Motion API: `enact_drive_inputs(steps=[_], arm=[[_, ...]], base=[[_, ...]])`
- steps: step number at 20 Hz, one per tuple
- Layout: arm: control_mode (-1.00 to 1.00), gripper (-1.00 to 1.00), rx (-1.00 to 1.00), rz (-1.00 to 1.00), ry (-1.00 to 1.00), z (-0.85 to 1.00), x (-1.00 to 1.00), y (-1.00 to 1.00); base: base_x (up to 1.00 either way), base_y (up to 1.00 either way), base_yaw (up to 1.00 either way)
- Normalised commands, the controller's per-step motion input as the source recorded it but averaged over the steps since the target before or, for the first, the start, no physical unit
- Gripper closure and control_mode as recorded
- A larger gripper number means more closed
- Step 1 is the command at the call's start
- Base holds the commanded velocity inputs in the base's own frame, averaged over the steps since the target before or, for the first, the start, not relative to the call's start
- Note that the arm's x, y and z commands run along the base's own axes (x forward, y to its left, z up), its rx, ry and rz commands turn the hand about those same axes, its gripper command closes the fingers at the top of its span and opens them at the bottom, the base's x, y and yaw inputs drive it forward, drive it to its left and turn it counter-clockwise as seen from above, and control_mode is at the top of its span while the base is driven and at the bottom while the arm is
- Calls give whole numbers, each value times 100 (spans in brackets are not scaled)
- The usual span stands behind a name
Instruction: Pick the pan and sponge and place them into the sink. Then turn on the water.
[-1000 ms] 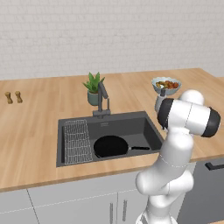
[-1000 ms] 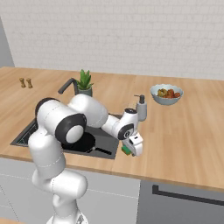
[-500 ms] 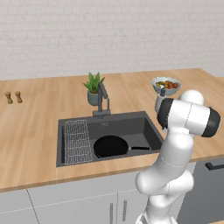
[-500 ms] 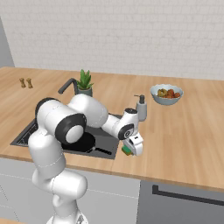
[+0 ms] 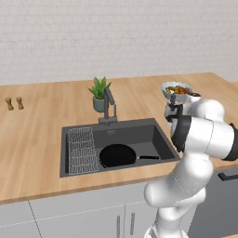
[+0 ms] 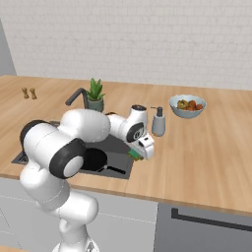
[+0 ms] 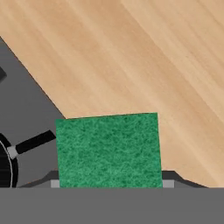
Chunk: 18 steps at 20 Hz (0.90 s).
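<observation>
**Sponge in the grip, sink next**

The pan [image 5: 118, 155] already lies in the sink [image 5: 153, 135]. The gripper [image 6: 140, 153] has its jaws partly closed around the sponge [image 7: 108, 151], seemingly just off the counter [image 7: 144, 65] beside the basin. Lift clear of the rim, carry it over the basin, then release low.

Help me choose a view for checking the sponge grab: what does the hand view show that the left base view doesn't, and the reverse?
Hand view: the sponge up close between the claw tips, at the sink's edge, over the wood counter.
Left base view: the faucet, plant, wire rack and fruit bowl.
Both: the sink and the pan handle inside it.
</observation>
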Motion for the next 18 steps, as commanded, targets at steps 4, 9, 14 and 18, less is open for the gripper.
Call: enact_drive_inputs(steps=[4,9,14,18], arm=[[-100,100,0,33,-7,31,45,98],[-100,100,0,38,1,5,47,100],[-100,100,0,34,12,-11,23,92],[-100,100,0,14,0,-17,1,13]], base=[[0,0,0],[0,0,0],[0,0,0],[0,0,0]])
